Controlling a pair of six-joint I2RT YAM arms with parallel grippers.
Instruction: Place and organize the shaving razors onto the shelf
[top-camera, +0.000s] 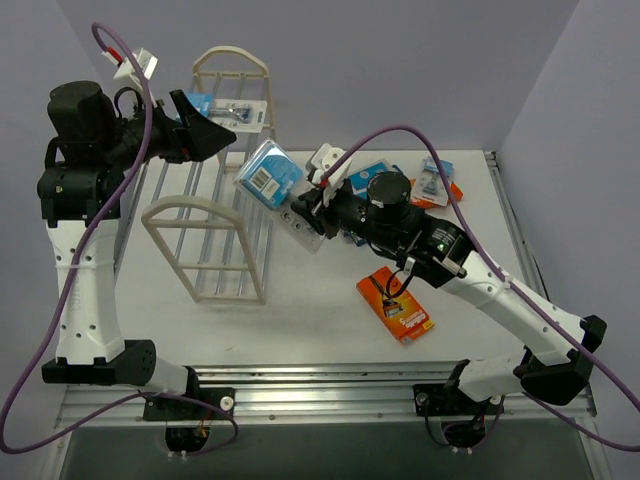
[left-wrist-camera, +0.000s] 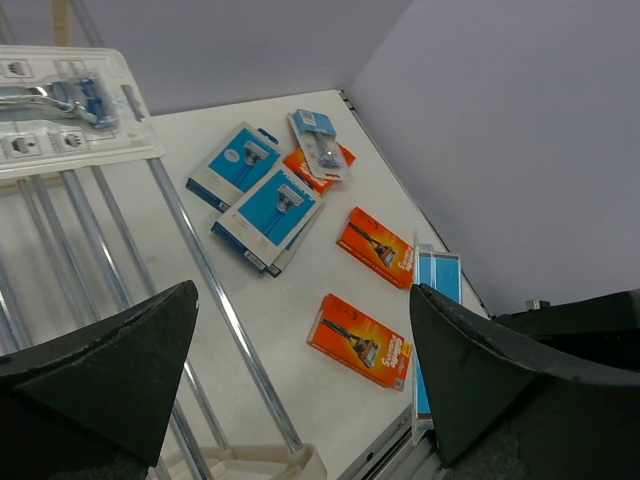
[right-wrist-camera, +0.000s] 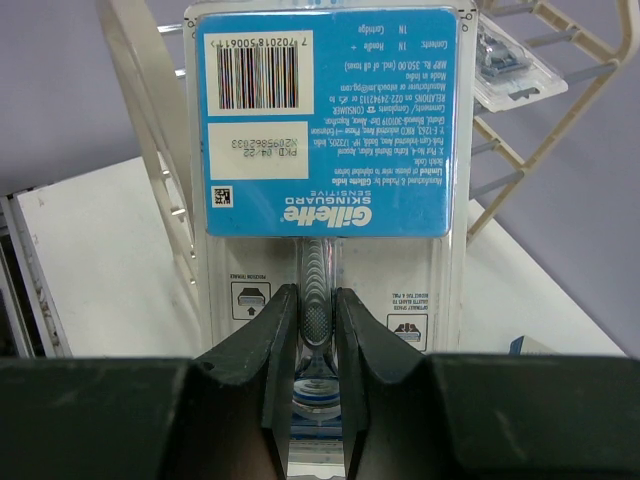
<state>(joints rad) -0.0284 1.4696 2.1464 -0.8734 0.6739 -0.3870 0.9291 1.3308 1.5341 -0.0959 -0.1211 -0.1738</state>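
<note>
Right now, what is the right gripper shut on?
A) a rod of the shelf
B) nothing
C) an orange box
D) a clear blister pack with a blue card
D: the right gripper has its fingers closed on the lower part of the blister pack, whose blue barcode side faces the right wrist view.

From above and behind my bases, the top camera looks down on the whole desk (top-camera: 320, 300) and shelf (top-camera: 228, 296). My left wrist camera looks over the shelf at far packs (left-wrist-camera: 268, 215), also in the top view. My right wrist camera faces one pack (right-wrist-camera: 330, 120) close up, shelf behind.
</note>
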